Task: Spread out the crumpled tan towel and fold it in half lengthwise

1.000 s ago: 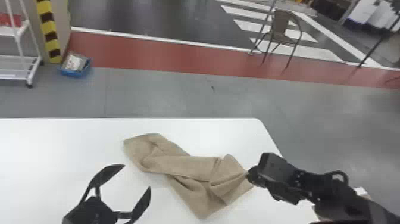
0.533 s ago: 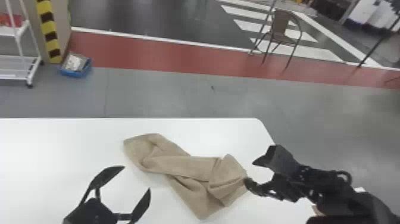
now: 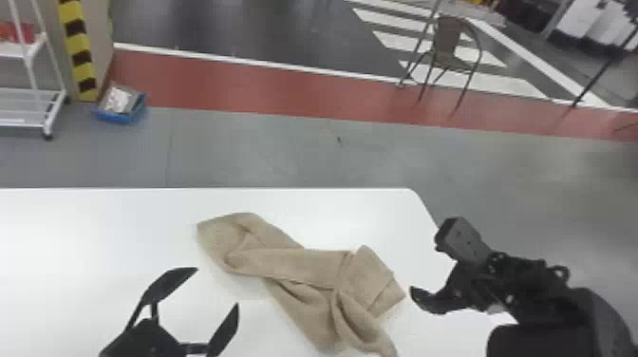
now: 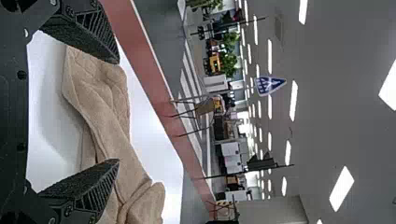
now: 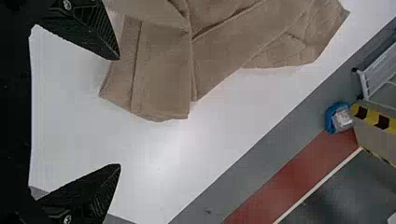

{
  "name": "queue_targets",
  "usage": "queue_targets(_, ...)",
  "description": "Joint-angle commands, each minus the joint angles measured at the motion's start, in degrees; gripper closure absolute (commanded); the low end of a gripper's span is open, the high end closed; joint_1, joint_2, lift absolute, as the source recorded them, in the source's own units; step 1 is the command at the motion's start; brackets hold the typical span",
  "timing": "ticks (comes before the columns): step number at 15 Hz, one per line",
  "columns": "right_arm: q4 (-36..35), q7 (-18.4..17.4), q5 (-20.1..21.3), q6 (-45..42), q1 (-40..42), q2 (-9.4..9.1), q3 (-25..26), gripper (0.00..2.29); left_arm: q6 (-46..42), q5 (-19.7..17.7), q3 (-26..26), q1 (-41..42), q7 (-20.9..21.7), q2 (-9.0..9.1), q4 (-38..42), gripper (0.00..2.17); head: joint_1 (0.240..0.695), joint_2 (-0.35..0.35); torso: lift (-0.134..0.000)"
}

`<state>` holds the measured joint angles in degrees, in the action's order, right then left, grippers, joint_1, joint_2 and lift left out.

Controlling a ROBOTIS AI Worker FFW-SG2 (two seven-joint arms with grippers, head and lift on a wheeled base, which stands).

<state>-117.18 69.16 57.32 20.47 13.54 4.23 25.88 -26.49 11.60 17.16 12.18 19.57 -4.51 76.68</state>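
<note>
Left gripper (image 3: 217, 287) beside the tan towel (image 3: 294, 266), right gripper (image 3: 424, 266) near its right end, both empty, fingers wide apart; towel's near tip cut off

Here's head view, high, looking forward and down; left wrist view, low and close, faces across the room, sharing the chair (image 3: 447, 37); right wrist view, close, angles down, all sharing the towel (image 3: 294, 266)

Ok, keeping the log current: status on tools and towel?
Left tool open, near left part of towel. Right tool open, by its right end. Towel crumpled on table, unheld. Overlapping folds may hinder spreading.
</note>
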Motion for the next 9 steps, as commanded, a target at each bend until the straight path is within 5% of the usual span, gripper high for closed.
queue_targets(1,0.5,-0.2,-2.4,1.3,-0.3,0.08,0.9,0.06,0.1,0.0,0.0,-0.1,0.0,0.03,-0.1,0.15,0.695,-0.35,0.0)
queue_targets(7,3.7,-1.9,-3.5,4.3,-0.9,-0.36,-1.2,0.08,3.8,-1.1,-0.1,-2.4,-1.6,0.38,-0.6,0.19,0.695,-0.35,0.0)
queue_targets(9,5.8,-5.3,-3.3,4.1,-0.6,-0.45,-1.0,0.09,6.8,-2.5,0.5,-5.3,-1.3,0.73,-1.8,0.21,0.695,-0.35,0.0)
